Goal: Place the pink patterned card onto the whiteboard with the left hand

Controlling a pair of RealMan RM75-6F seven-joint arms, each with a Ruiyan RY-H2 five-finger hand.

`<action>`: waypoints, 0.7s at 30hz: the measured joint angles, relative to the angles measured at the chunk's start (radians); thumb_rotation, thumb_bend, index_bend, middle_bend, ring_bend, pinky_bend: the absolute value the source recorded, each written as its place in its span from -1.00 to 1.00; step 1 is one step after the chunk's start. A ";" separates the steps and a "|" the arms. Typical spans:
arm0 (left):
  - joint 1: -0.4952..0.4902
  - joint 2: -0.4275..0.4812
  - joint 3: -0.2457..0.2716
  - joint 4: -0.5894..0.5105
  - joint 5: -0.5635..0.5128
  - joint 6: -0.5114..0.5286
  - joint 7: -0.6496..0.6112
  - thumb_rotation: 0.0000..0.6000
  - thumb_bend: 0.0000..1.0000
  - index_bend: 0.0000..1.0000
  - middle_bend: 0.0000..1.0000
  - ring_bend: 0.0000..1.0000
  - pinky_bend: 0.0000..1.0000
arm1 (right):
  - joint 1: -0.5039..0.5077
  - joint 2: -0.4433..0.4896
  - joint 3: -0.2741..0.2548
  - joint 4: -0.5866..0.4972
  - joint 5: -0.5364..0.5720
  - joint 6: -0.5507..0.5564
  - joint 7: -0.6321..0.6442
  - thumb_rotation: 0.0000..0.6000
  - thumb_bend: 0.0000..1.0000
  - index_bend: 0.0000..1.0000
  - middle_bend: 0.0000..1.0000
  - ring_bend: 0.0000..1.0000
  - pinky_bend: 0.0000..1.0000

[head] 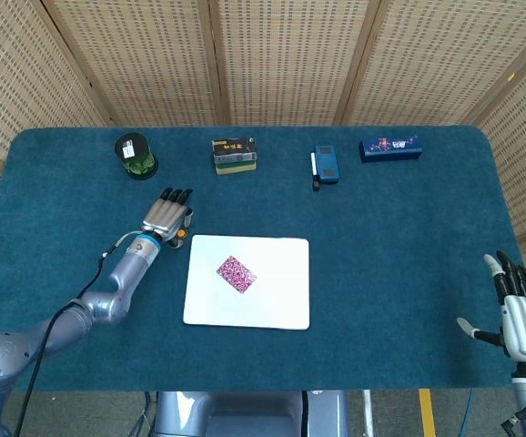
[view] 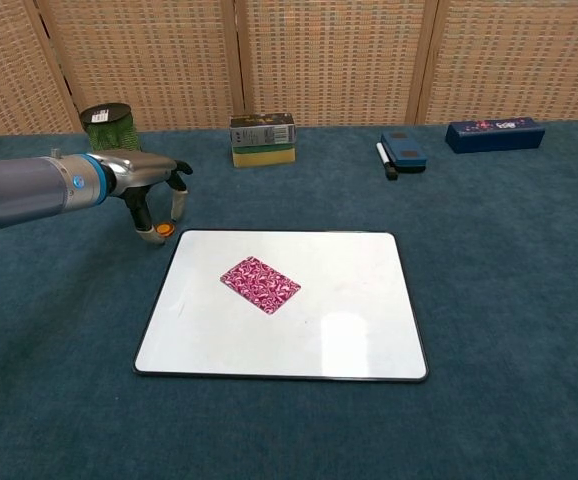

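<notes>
The pink patterned card (head: 236,273) (view: 259,284) lies flat on the whiteboard (head: 277,300) (view: 349,340), in its left half, touched by no hand. My left hand (head: 166,217) (view: 149,185) is just beyond the board's far left corner, fingers spread and pointing forward, holding nothing. A small orange disc (view: 164,229) sits at its fingertips. My right hand (head: 520,314) stands open at the table's near right edge, seen only in the head view.
Along the far side stand a dark green roll (head: 135,155), a small box on a yellow sponge (head: 234,154), a blue eraser with a marker (head: 325,166) and a long blue box (head: 389,147). Blue cloth covers the table.
</notes>
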 measured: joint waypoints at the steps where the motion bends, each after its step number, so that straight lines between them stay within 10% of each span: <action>1: 0.000 -0.003 0.000 0.005 0.000 0.001 0.000 1.00 -0.49 -0.03 -1.00 -1.00 -1.00 | 0.000 0.000 0.000 0.000 0.000 0.000 0.001 1.00 -1.00 -1.00 -1.00 -1.00 -1.00; 21: -0.015 -0.048 -0.002 0.070 -0.023 -0.020 0.033 1.00 -0.46 -0.03 -1.00 -1.00 -1.00 | -0.001 0.004 -0.001 -0.001 0.000 -0.003 0.013 1.00 -1.00 -1.00 -1.00 -1.00 -1.00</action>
